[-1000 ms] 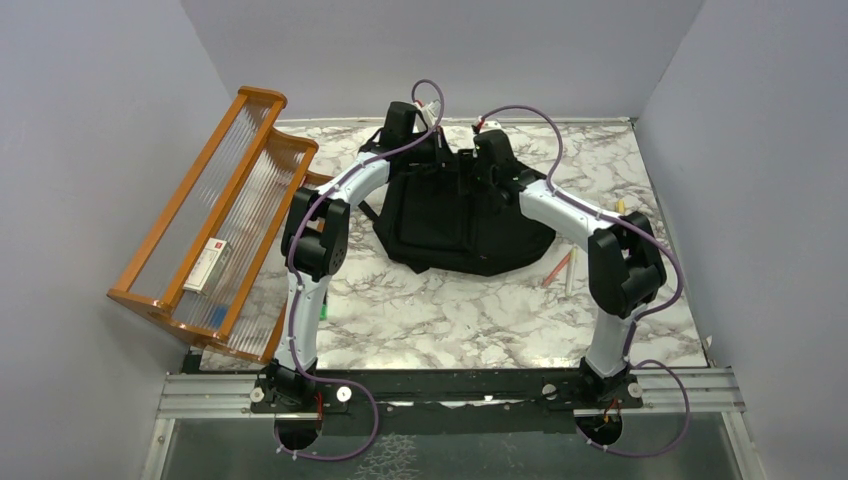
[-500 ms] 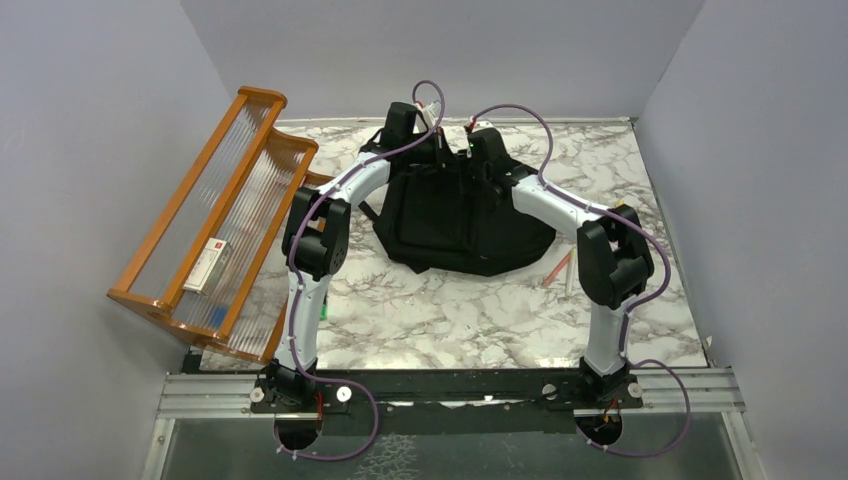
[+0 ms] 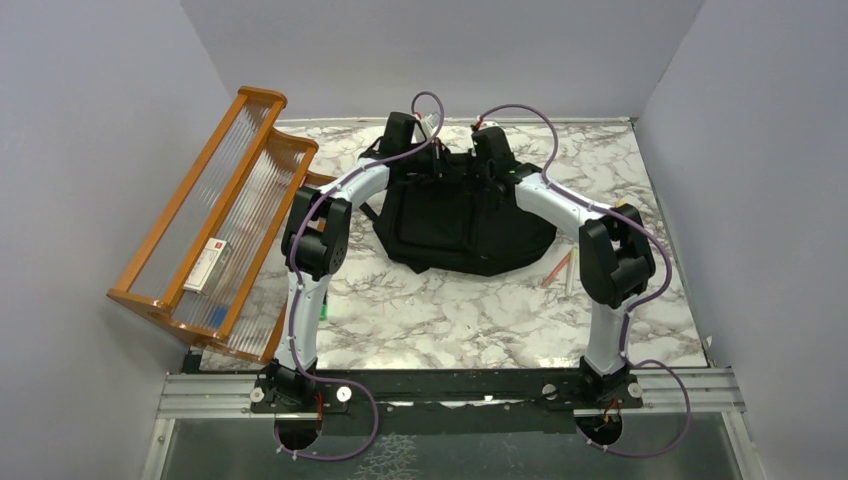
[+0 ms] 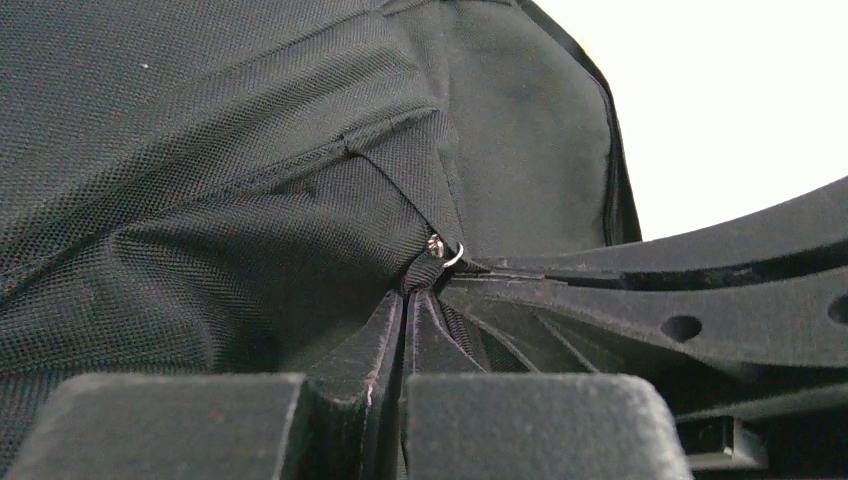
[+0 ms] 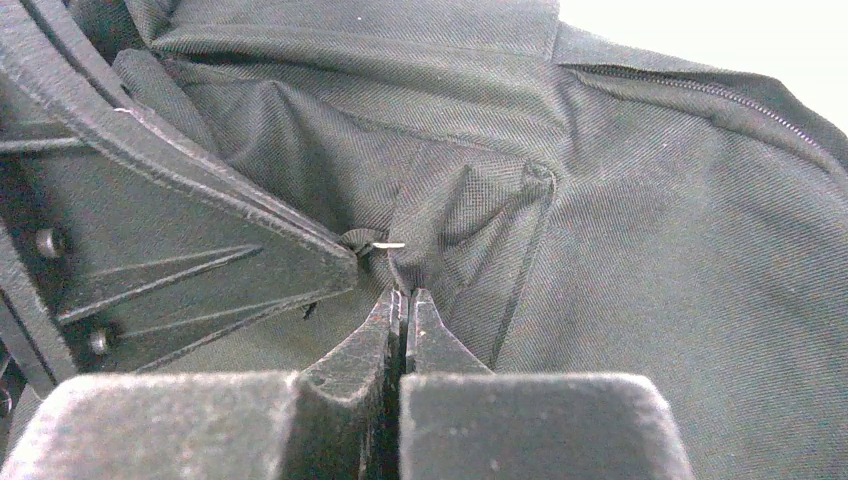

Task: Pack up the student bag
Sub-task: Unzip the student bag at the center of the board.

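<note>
Student bag [image 3: 465,220] fabric pinched by left tool [image 4: 405,294], right tool [image 5: 404,294].

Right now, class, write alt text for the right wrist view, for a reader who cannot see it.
Close-up: the right jaws, shut, pinch a fold of the black student bag beside a small metal ring. The left jaws reach in from the left, tips by the ring.

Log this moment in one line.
left tool: shut on bag fabric | right tool: shut on bag fabric | bag: lying on table
</note>
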Action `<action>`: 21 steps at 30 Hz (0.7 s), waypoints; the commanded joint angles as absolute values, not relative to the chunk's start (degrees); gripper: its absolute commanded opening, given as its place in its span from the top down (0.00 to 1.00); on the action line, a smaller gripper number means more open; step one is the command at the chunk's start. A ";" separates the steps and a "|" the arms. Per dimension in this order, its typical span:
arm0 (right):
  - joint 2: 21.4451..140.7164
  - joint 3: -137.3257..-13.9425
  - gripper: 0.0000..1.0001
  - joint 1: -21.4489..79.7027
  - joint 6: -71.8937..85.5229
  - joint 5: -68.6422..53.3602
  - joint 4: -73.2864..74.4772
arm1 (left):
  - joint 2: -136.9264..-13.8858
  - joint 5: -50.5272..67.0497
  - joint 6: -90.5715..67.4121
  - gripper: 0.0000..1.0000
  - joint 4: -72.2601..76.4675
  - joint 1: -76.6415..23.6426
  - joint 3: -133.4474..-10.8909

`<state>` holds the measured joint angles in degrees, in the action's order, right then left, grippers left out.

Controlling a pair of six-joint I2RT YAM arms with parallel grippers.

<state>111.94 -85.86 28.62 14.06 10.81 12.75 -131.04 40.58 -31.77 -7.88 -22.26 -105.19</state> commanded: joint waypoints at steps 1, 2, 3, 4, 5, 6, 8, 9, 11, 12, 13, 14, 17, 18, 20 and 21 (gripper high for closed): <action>108.81 -84.73 0.99 25.11 18.14 5.97 12.47 | -128.10 40.21 -29.68 1.00 -7.63 -21.71 -103.23; 108.47 -84.09 0.99 24.39 18.71 4.52 12.05 | -127.94 40.17 -29.56 1.00 -7.63 -21.71 -102.93; 108.17 -83.29 1.00 23.67 19.21 2.92 11.57 | -127.77 40.17 -29.46 1.00 -7.64 -21.71 -102.68; 107.93 -82.76 0.99 23.07 19.74 1.45 11.07 | -127.60 40.21 -29.37 1.00 -7.65 -21.71 -102.44; 107.73 -82.28 0.99 22.53 20.30 -0.01 10.56 | -127.43 40.25 -29.28 1.00 -7.65 -21.71 -102.07; 107.55 -81.82 0.99 21.79 21.08 -2.30 10.08 | -127.25 40.30 -29.16 1.00 -7.65 -21.70 -101.74; 107.21 -80.80 0.99 20.43 22.28 -6.41 8.77 | -126.68 40.34 -28.70 1.00 -7.62 -21.79 -100.82; 107.04 -80.31 1.00 19.70 23.02 -8.22 7.96 | -126.40 40.26 -28.41 1.00 -7.59 -21.80 -100.28; 106.69 -79.28 0.99 18.35 24.49 -12.02 6.39 | -125.77 40.19 -28.03 1.00 -7.56 -21.95 -99.18; 106.50 -78.75 0.99 17.74 25.13 -13.74 5.42 | -125.53 40.17 -27.89 1.00 -7.48 -22.16 -98.74; 106.38 -78.39 0.99 17.19 25.59 -15.31 4.51 | -125.29 40.05 -27.74 1.00 -7.54 -22.34 -98.18; 106.27 -78.12 0.99 16.77 25.94 -16.57 3.80 | -125.03 40.00 -27.63 1.00 -7.56 -22.67 -97.75; 106.19 -77.96 1.00 16.06 26.36 -18.77 2.92 | -124.32 39.75 -27.27 1.00 -7.55 -23.80 -96.64; 106.11 -77.89 0.99 15.88 26.44 -19.24 2.61 | -124.07 39.54 -27.25 1.00 -7.56 -24.15 -96.09; 105.72 -77.55 1.00 15.59 26.53 -20.01 2.03 | -123.42 38.92 -27.25 1.00 -7.55 -24.70 -94.96; 105.47 -77.34 0.99 15.38 26.64 -20.24 1.69 | -123.18 38.59 -27.25 1.00 -7.50 -24.88 -94.29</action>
